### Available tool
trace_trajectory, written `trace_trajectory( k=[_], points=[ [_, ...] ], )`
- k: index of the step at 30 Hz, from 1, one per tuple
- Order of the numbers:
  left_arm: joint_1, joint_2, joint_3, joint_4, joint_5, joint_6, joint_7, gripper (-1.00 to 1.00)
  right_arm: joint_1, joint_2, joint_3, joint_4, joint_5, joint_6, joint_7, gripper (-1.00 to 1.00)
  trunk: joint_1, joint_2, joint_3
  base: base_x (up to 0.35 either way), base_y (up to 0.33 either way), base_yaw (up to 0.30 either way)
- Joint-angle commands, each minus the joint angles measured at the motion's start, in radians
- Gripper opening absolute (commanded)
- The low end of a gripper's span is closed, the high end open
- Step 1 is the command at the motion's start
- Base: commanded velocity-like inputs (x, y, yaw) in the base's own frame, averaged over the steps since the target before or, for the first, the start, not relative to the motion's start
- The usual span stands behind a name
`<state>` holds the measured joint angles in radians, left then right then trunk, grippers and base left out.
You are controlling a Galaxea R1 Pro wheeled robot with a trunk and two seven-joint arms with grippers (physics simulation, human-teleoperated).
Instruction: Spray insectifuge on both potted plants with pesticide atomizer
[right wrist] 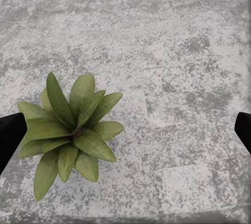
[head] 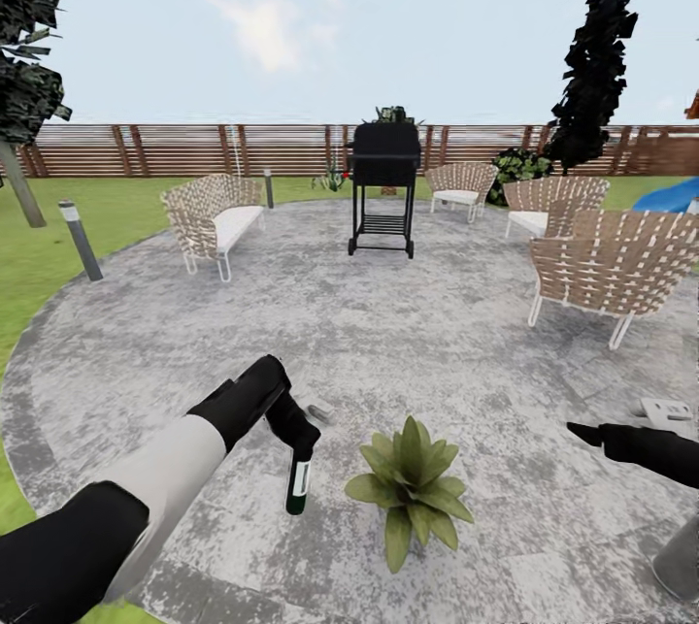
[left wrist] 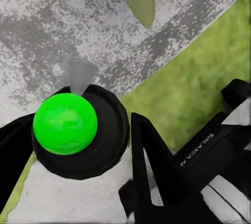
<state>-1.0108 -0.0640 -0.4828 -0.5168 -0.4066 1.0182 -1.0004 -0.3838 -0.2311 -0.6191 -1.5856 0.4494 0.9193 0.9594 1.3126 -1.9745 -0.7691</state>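
My left gripper (head: 296,432) is shut on the pesticide atomizer (head: 298,485), a slim dark bottle with a white label that hangs bottom-down over the patio. In the left wrist view the bottle's bright green end (left wrist: 65,123) sits between my black fingers (left wrist: 149,156). One of the potted plants (head: 413,485), a rosette of pointed green leaves, stands just right of the bottle, a little apart from it. My right gripper (head: 582,433) hovers open to the right of that plant. In the right wrist view the plant (right wrist: 70,130) lies near one fingertip (right wrist: 10,135). A second small plant (head: 332,180) stands far off by the fence.
The round grey paved patio (head: 388,333) carries a black grill (head: 385,187), a woven sofa (head: 214,216) at the left and woven chairs (head: 612,260) at the right. A bollard light (head: 80,238) stands on the lawn (head: 39,255). A small grey object (head: 318,410) lies near my left gripper.
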Motion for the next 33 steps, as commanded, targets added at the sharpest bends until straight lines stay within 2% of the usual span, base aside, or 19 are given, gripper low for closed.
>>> trace_trajectory(
  k=[1,6,10,16,33],
  points=[
    [-0.016,-0.009,-0.002,0.028,-0.012,0.003,-0.029,-1.00,-0.001,0.000,-0.001,-0.001,0.010,0.004,0.011,1.00,0.000,-0.001,-0.001,0.000,0.000,-0.047],
    [-0.054,-0.044,-0.004,0.109,-0.012,0.003,-0.058,-1.00,-0.001,-0.001,-0.005,-0.001,0.010,0.004,0.011,1.00,0.000,-0.001,-0.001,0.000,0.000,-0.022],
    [-0.064,-0.054,-0.006,0.146,-0.012,0.003,-0.064,-1.00,-0.001,-0.002,-0.006,-0.002,0.010,0.008,0.011,1.00,0.000,-0.001,-0.001,0.000,0.000,-0.005],
    [-0.060,-0.053,-0.006,0.198,-0.013,0.003,-0.066,-1.00,-0.001,-0.002,-0.004,-0.002,0.009,0.011,0.012,1.00,0.000,-0.001,-0.004,0.000,0.000,0.000],
    [-0.060,-0.055,-0.004,0.206,-0.012,0.003,-0.066,-1.00,-0.001,0.000,-0.004,-0.001,0.009,0.011,0.015,1.00,0.000,-0.001,-0.009,0.000,0.000,0.000]
  ],
)
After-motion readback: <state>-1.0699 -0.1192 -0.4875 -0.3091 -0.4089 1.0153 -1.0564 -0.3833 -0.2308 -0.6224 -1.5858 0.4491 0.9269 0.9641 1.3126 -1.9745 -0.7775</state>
